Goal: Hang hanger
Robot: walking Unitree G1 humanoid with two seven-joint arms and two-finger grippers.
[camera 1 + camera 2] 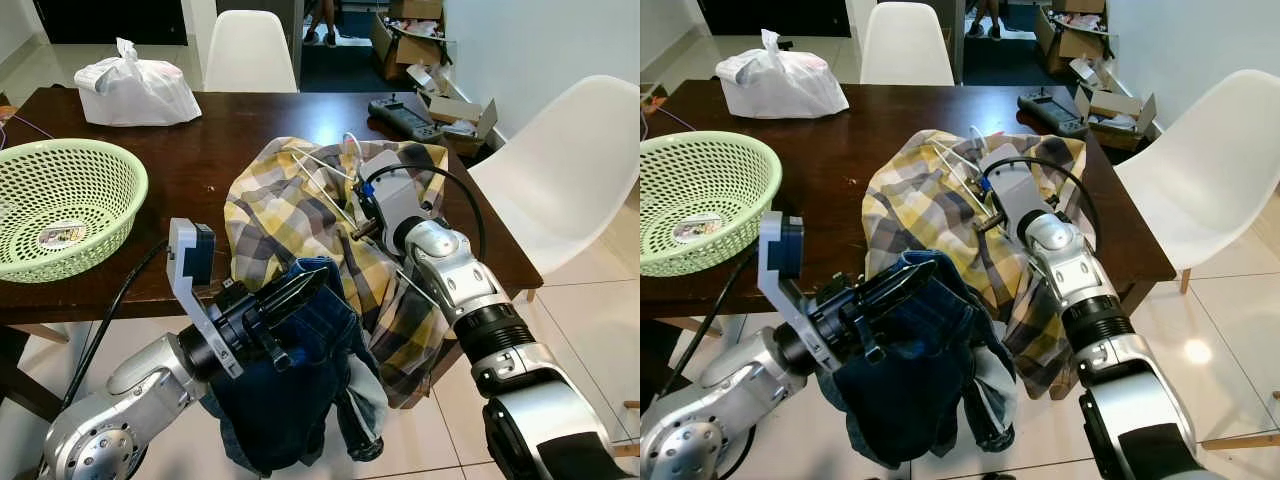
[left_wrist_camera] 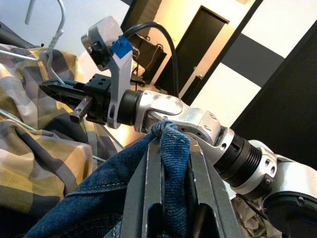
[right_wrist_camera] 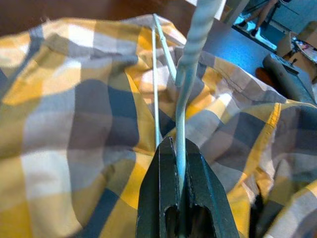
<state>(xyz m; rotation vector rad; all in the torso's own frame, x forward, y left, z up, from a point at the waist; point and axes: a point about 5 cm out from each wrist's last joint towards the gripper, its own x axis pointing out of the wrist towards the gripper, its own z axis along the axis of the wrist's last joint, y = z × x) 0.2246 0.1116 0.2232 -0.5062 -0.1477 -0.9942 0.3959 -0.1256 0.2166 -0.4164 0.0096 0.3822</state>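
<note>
Left at nine o'clock, a basket (image 1: pixel 60 205) on the tabletop (image 1: pixel 200 160) holds a packet (image 1: pixel 62 236); the right gripper (image 3: pixel 179 171) pinches the hanger (image 3: pixel 184 89) on the shirt (image 1: pixel 270 210), the left gripper (image 2: pixel 171 178) clamps jeans (image 1: pixel 290 390)

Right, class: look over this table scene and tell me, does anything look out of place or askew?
Yes. The plaid shirt lies crumpled over the table's edge with a white wire hanger tangled on it, pinched by the right gripper. The jeans dangle bunched off the edge, clamped in the left gripper.
</note>
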